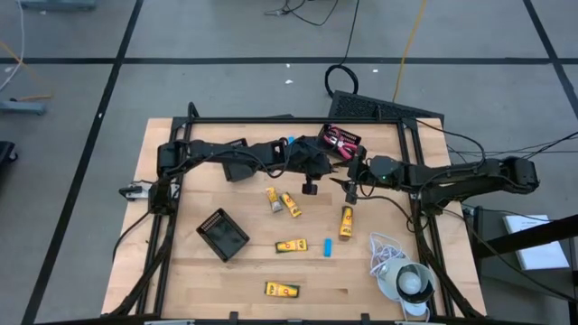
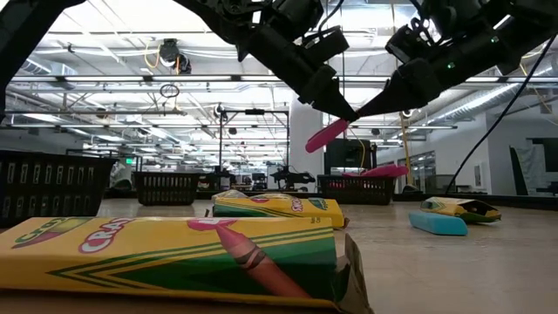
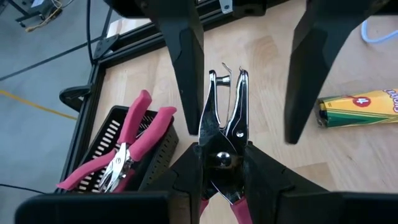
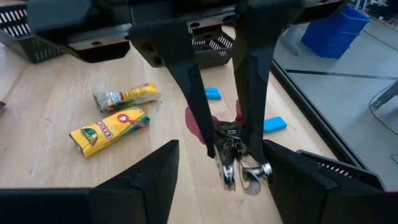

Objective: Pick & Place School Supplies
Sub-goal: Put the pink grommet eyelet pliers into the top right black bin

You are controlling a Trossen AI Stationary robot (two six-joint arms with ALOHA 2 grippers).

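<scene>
Crayon box [image 2: 174, 253] lies nearest on the desk [image 1: 181, 271]; high above the far middle, the punch [image 2: 327, 135] hangs between both arms: left tool clenched on its metal head, right tool half open around the same head, gripping nothing. Judged stiff, fairly heavy and slick on the steel, with loose-swinging pink handles, so take it at the pivot. Far tray [image 1: 348, 135] holds another pink-handled punch [image 3: 121, 155]; near-left tray [image 1: 223, 235] looks empty.
</scene>
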